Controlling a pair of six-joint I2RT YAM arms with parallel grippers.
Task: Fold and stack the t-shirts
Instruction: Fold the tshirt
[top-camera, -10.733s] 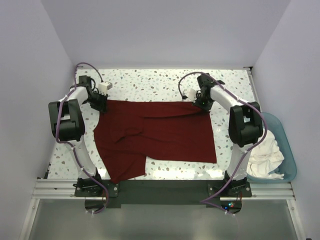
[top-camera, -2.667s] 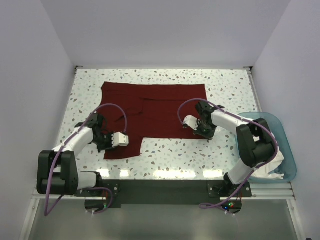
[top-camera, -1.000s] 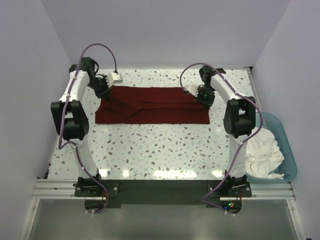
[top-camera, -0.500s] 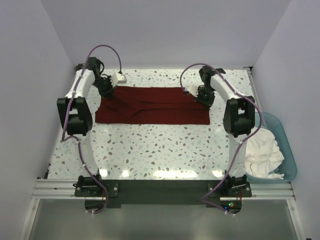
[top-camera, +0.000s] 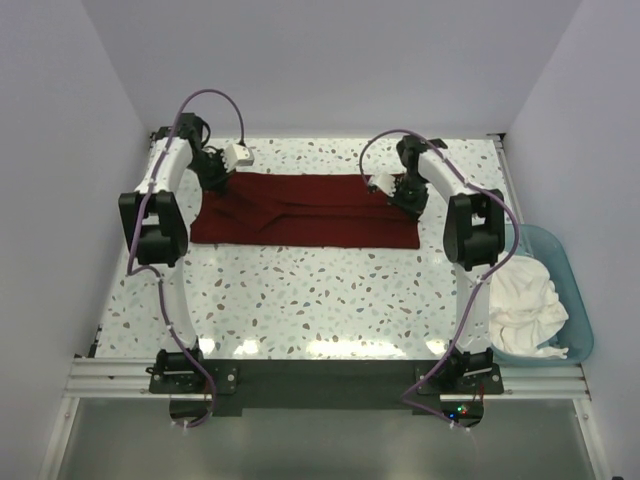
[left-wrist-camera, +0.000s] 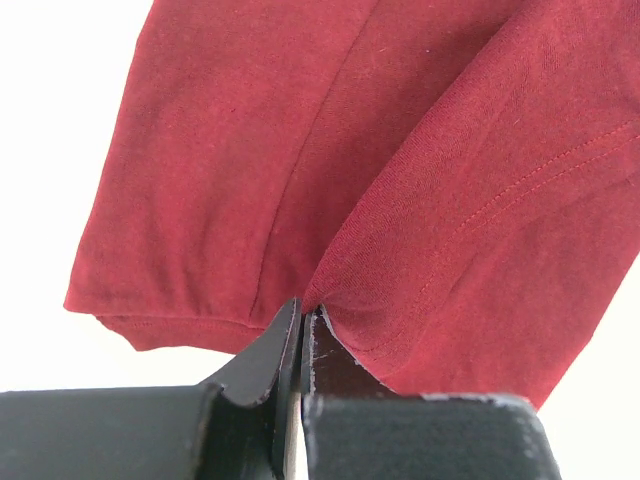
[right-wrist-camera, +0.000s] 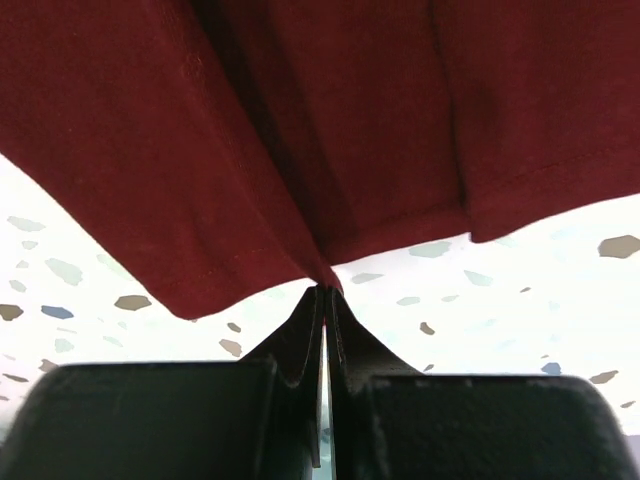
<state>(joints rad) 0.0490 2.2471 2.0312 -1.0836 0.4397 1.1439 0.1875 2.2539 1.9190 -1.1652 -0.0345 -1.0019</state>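
**Gripper state.** The left gripper (left-wrist-camera: 299, 312) was closed, its jaws nipping a small peak of the maroon shirt (top-camera: 300, 212) with no gap visible between them. The right gripper (right-wrist-camera: 324, 292) was closed the same way on a fold of the same shirt. In both wrist views the cloth fanned away from the pinch point, so each grip took only a little fabric.

**Location of the work.** The maroon shirt lay on the far half of the table (top-camera: 330, 295) as a long, narrow band. The white shirt (top-camera: 525, 300) sat crumpled in the tub (top-camera: 580, 335) off the right edge, well apart from both grippers (the right arm was the nearer one to it).

**Governing relation.** The band's long axis ran left to right, square to the arms' reach. The left gripper held its left end and the right gripper its right end. From each gripper the cloth therefore spread inward toward the other gripper.

**Assessment.** The lengthwise fold appeared complete. The next fold would probably have to cross the long axis, carrying one end over the other. Each arm was placed to serve its own end only. A release before the cloth settled flat could let the top layer slip.
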